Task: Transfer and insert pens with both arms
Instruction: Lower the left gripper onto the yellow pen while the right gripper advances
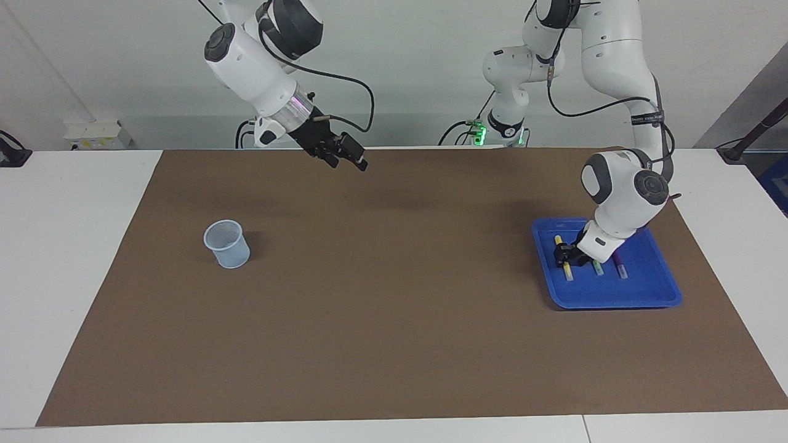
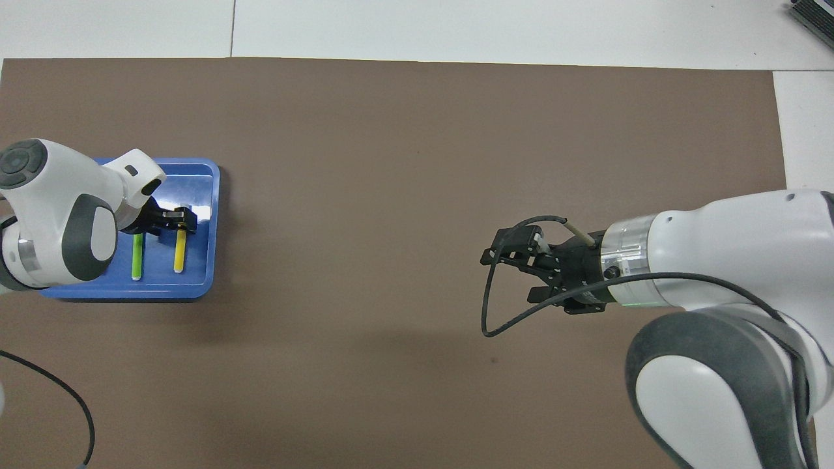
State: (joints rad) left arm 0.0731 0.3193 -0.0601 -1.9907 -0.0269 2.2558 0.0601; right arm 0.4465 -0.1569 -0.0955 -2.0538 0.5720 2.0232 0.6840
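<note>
Early stage: 0 pens in cup, all 3 lying in blue tray. My left gripper straddling yellow pen, fingers narrowing, grip unconfirmed. My right gripper waiting wide open, empty, over mat. Handover, insertion remaining.

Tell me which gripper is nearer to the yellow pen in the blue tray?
Left. The left gripper is down in the blue tray, right at the yellow pen. The right gripper is up in the air over the brown mat, toward the right arm's end.
</note>
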